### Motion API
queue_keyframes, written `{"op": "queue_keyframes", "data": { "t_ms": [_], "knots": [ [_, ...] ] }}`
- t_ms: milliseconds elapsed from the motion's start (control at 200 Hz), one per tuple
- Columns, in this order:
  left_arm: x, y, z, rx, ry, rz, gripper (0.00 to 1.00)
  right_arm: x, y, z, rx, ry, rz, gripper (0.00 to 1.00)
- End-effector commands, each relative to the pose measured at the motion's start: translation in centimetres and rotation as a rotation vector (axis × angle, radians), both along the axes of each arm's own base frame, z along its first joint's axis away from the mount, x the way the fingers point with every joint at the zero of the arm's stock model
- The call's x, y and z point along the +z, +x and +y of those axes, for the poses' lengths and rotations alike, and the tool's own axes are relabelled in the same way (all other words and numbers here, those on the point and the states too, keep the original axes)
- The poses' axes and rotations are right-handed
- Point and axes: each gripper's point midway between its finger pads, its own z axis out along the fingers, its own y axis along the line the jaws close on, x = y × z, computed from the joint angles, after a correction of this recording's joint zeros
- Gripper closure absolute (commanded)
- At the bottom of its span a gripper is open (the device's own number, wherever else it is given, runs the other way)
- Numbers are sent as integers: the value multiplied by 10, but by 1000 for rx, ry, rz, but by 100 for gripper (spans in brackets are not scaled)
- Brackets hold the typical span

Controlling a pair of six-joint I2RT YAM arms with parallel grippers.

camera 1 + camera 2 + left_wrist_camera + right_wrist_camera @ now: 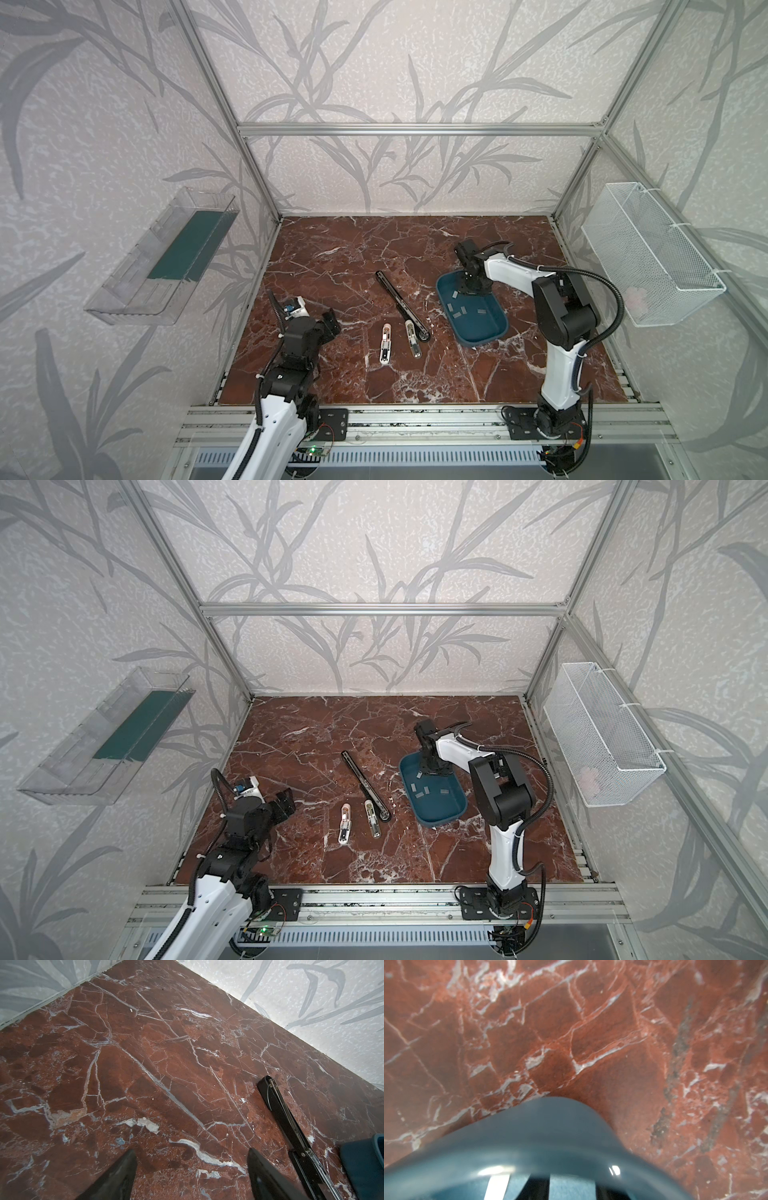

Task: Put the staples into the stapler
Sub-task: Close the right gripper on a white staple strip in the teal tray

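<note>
In both top views the staples [457, 314] lie scattered in the blue tray [486, 326], with the right end effector [471, 286] dipped into its far end. Its wrist view is too blurred to tell its spread. The left end effector [191, 1150] gapes wide and empty over the table [332, 257], and its wrist view shows the long black stapler [291, 1126] close up.

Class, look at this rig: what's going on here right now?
The right gripper is down in the blue tray, among the loose staples; whether it grips one is unclear. The left gripper hangs open above the table, holding nothing. The long black stapler, white stapler and silver stapler lie opened, untouched.
</note>
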Motion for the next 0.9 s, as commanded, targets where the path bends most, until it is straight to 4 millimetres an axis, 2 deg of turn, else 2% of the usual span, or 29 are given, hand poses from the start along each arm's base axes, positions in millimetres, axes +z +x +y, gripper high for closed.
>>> {"op": "queue_keyframes", "data": {
  "t_ms": [0, 155, 270, 625, 855, 895],
  "knots": [
    [-1, -1, 3, 22, -10, -9, 17, -25, -12, -12, -11, -54, 76, 64],
    [-1, -1, 2, 20, -11, -9, 16, -30, -11, -9, -6, -42, 84, 65],
    [-1, -1, 2, 19, -12, -10, 17, -32, -11, -7, -3, -33, 89, 72],
    [0, 0, 0, 11, -17, -13, 17, -35, -13, -7, 7, -34, 100, 82],
    [0, -2, -2, 5, -36, -23, 17, -22, -13, -6, 20, -28, 82, 85],
    [6, -4, -2, 4, -42, -48, 17, -18, -14, -4, 30, -22, 75, 85]
  ]
}}
